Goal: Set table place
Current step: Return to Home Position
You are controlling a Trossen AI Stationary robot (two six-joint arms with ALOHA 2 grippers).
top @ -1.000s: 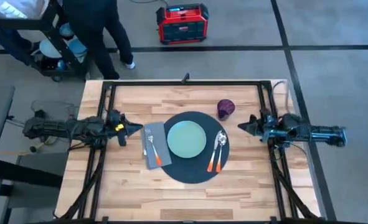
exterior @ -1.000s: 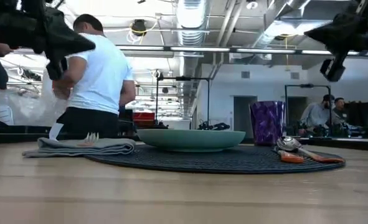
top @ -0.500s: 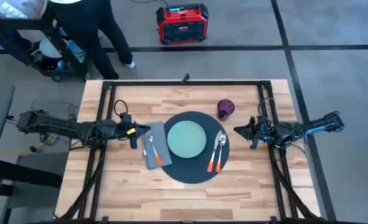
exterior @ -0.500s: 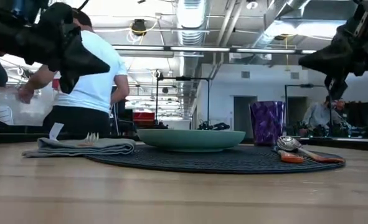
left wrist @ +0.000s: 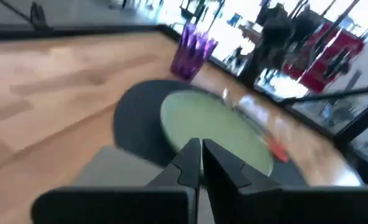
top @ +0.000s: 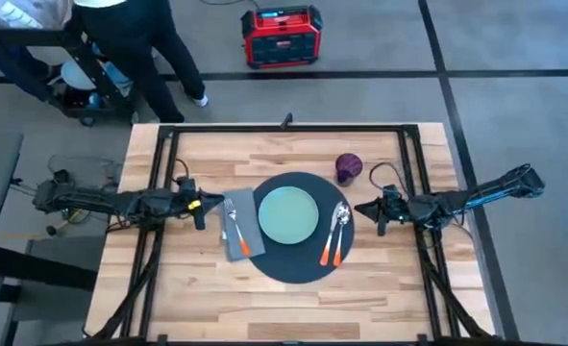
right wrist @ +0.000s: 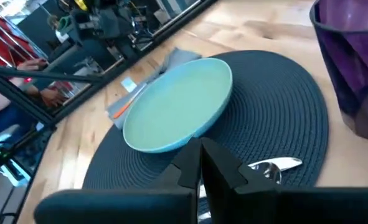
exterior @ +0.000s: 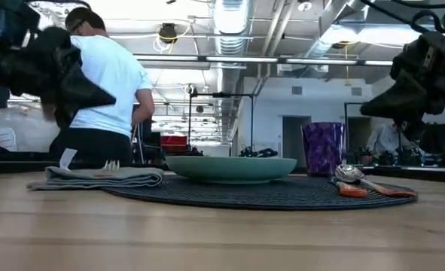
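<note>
Shows the place (top: 298, 258) lying in the middle of the table (top: 264, 298), with the plate (top: 286, 213) at its centre, the napkin (top: 235, 231) at its left edge, orange-handled cutlery (top: 333, 240) right of the plate and the violet glass (top: 349, 167) just off the far right rim. Finds every item where it stood a second ago. Registers change only in the arms: left pincer (top: 218, 201) and right pincer (top: 358, 209) sunk lower in the low view, arms stretched flatter, tips aimed at the setting from either side. Reads both pincers as narrow, fingers pressed together, holding nothing. Suggests a finished setting and a retreat to rest, not another pick.
</note>
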